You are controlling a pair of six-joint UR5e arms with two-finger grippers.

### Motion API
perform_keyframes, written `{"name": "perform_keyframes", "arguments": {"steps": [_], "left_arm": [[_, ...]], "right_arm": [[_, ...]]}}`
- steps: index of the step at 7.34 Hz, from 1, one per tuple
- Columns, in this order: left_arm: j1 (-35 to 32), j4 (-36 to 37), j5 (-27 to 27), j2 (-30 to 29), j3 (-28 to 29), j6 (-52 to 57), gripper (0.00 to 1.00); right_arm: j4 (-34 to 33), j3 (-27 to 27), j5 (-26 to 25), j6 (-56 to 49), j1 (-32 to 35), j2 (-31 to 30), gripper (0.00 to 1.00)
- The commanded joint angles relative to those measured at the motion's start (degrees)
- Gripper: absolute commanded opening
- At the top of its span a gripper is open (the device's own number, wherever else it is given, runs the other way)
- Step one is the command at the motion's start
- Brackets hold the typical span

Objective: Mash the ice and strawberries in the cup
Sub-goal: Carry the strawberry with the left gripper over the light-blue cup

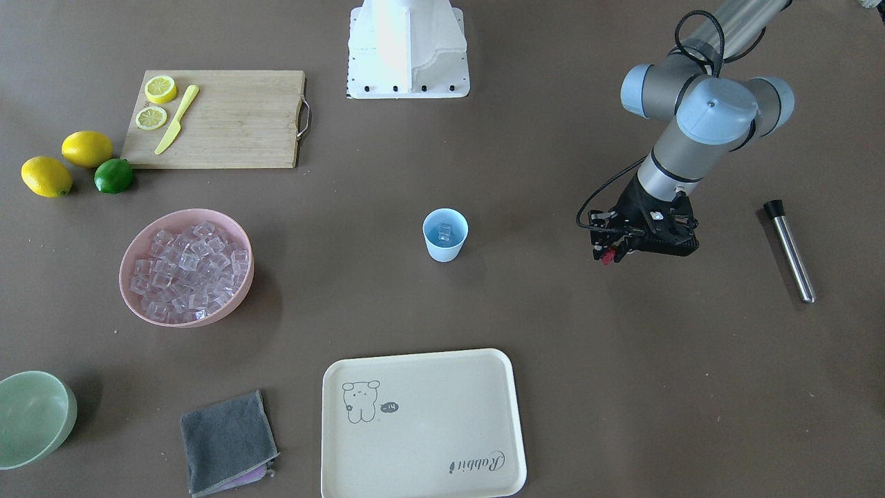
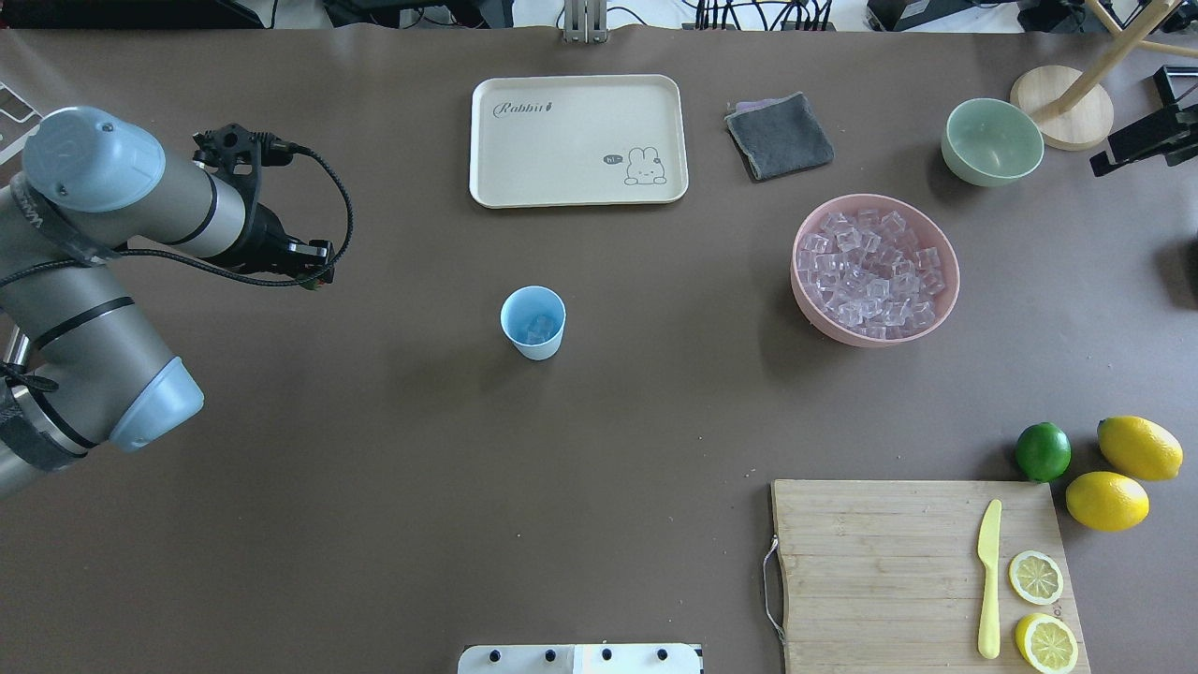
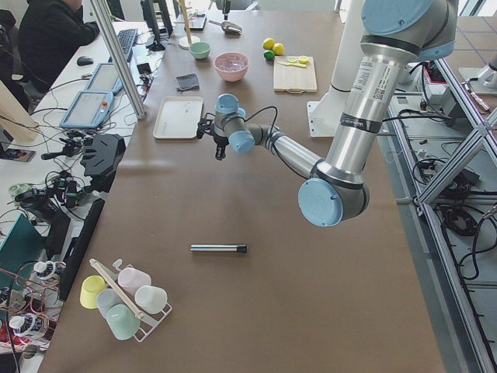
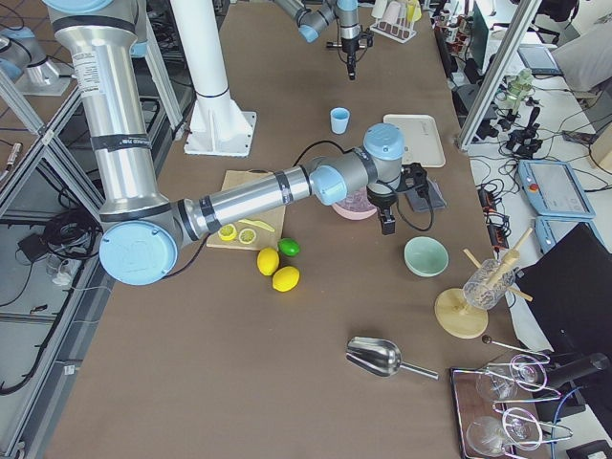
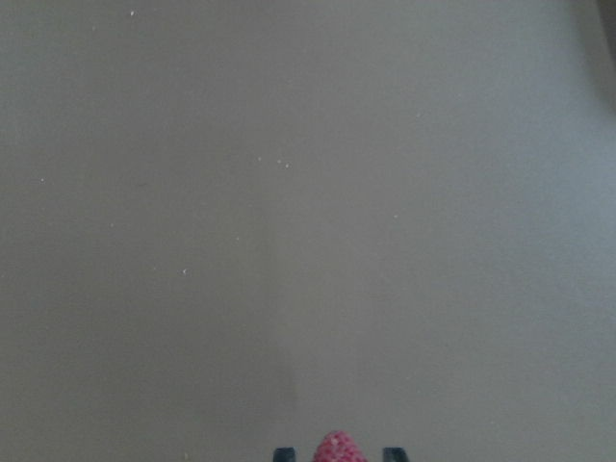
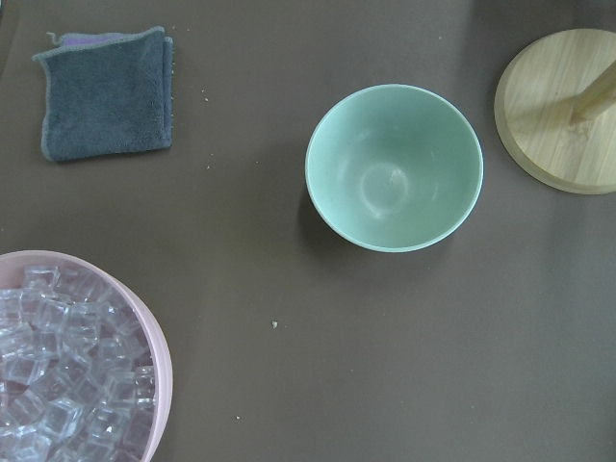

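Strawberry [image 5: 337, 449] — small, red, speckled — sits pinched between left fingers [image 5: 284, 453] (right fingers [image 4: 387, 226]: cannot tell whether clenched).

We see the left arm [image 1: 698, 131] as silvery-grey metal tubes joined by rounded joints with pale blue caps, a white label with dark print on its upright segment, and a black cable [image 1: 608, 187] looping loosely along it. It ends in a black wrist block with a small white mark, and the left gripper [image 1: 612, 256] is black too. The right arm [image 4: 249, 196] shows us the same grey tubes, blue caps and black bands, and between them stands a white base [image 1: 408, 48] with a row of small dark dots, seemingly screws, along its edge.
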Motion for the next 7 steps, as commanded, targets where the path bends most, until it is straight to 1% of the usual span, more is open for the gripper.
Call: {"name": "perform_keyframes", "arguments": {"steps": [1,2,3,4,5,6,7], "left_arm": [[0.1,11.3,0.0,-6.6,-6.6,-0.8,0.00],[1.4,11.7,0.1,-10.2,-5.3,-5.2,0.00],[3.7,11.8,0.5,-14.2,-2.4,-6.2,0.00],[3.8,11.8,0.5,-15.7,-1.6,-7.1,0.00],[3.9,11.7,0.6,-15.9,-2.0,-8.9,0.00],[6.5,11.7,1.6,-18.1,-0.7,-10.9,0.00],[10.0,11.0,8.3,-21.3,2.6,-11.6,0.00]], "right_arm": [[0.0,-0.1,-0.3,0.0,-0.4,0.1,0.98],[0.0,-0.1,-0.3,0.0,-0.5,-0.2,0.98],[0.1,-0.2,-0.3,0.0,-0.7,-0.3,0.98],[0.0,-0.1,-0.3,0.1,-0.9,-0.2,0.98],[0.0,-0.2,-0.3,0.1,-0.9,-0.3,0.98],[0.0,-0.2,-0.3,0.1,-0.9,-0.3,0.98],[0.0,-0.2,-0.3,0.1,-0.9,-0.4,0.98]]}}
